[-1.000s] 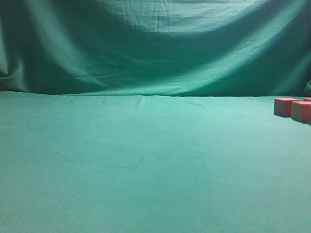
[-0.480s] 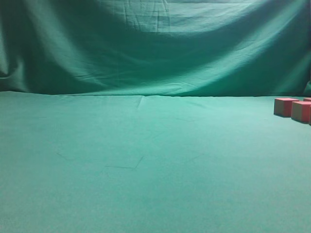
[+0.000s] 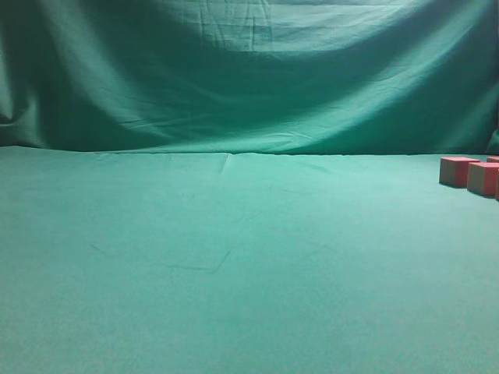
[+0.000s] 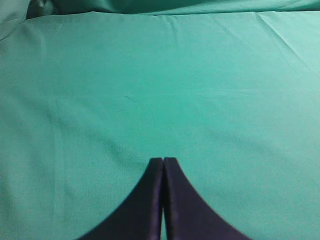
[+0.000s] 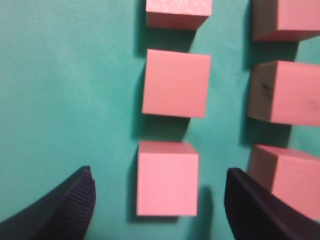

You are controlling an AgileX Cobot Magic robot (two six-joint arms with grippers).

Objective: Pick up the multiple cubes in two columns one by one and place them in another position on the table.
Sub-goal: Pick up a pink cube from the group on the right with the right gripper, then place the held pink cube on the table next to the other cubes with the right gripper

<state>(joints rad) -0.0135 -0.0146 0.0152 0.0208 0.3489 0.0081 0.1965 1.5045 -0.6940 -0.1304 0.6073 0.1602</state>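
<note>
In the right wrist view several salmon-red cubes stand in two columns on the green table (image 5: 65,90). The left column's nearest cube (image 5: 167,178) lies between my right gripper's (image 5: 159,192) open fingers, apart from both. Behind it stand a second cube (image 5: 175,83) and a third (image 5: 177,12). The right column holds three more cubes, the nearest (image 5: 285,177) beside my right finger. In the exterior view four cubes (image 3: 457,171) (image 3: 483,178) show at the far right edge, two of them only in part; no gripper is seen there. My left gripper (image 4: 163,161) is shut and empty over bare cloth.
A draped, wrinkled green backdrop (image 3: 249,78) rises behind the table (image 3: 234,265). A faint crease (image 3: 210,265) marks the cloth in the middle. The right column's cubes stand close to my right gripper's right finger.
</note>
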